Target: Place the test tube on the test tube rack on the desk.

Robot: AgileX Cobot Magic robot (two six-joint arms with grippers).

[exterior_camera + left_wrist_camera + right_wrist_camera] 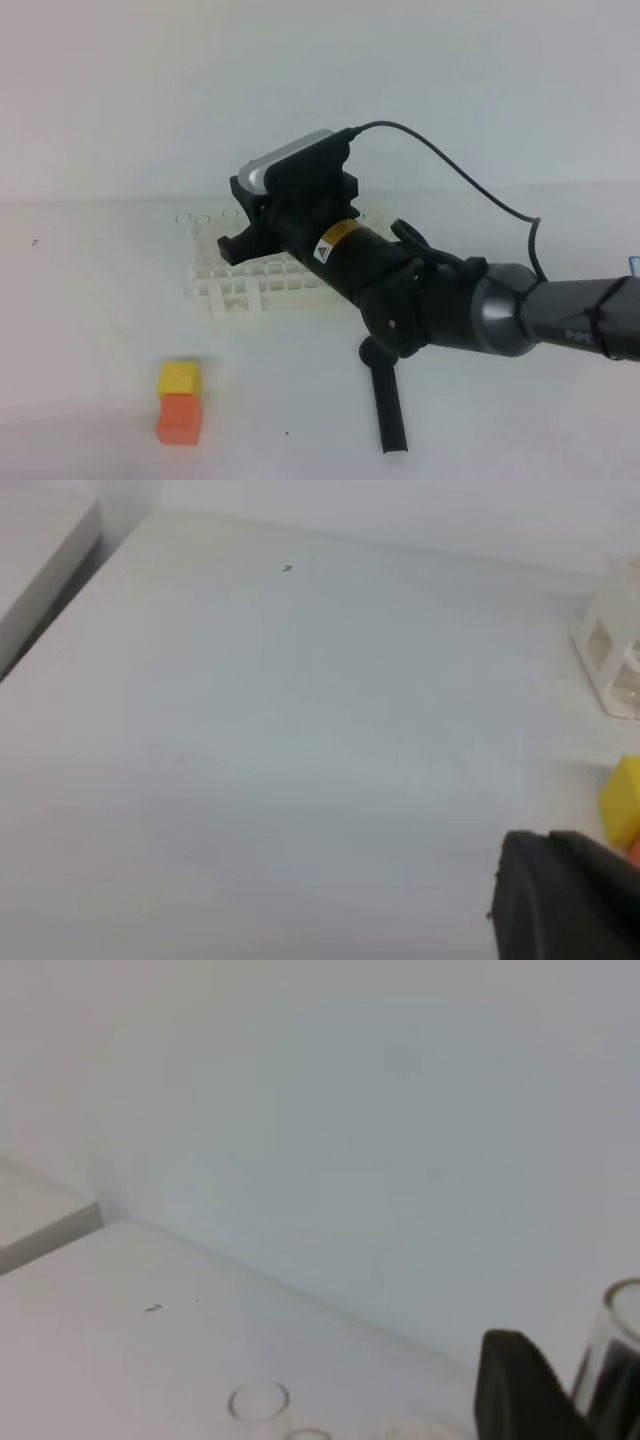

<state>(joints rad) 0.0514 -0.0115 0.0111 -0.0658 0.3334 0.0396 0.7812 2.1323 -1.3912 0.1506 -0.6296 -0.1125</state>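
Observation:
The white test tube rack (pixel 250 288) stands on the desk (pixel 90 300) left of centre, and its corner (pixel 612 655) also shows in the left wrist view. My right gripper (pixel 238 243) hovers over the rack's left-middle part, reaching in from the right. The right wrist view shows its black finger (pixel 520 1395) pressed against the upright clear test tube (pixel 618 1345), so it is shut on the tube. The gripper hides the tube in the high view. A black finger (pixel 562 900) of my left gripper shows low over bare desk, left of the rack; it is shut and holds nothing.
Rims of other clear tubes (pixel 258 1400) stand in the rack's far rows. A yellow block just behind an orange block (pixel 180 402) sits in front of the rack. A black round-headed stick (pixel 386 400) lies under the right arm. A white wall rises behind the desk.

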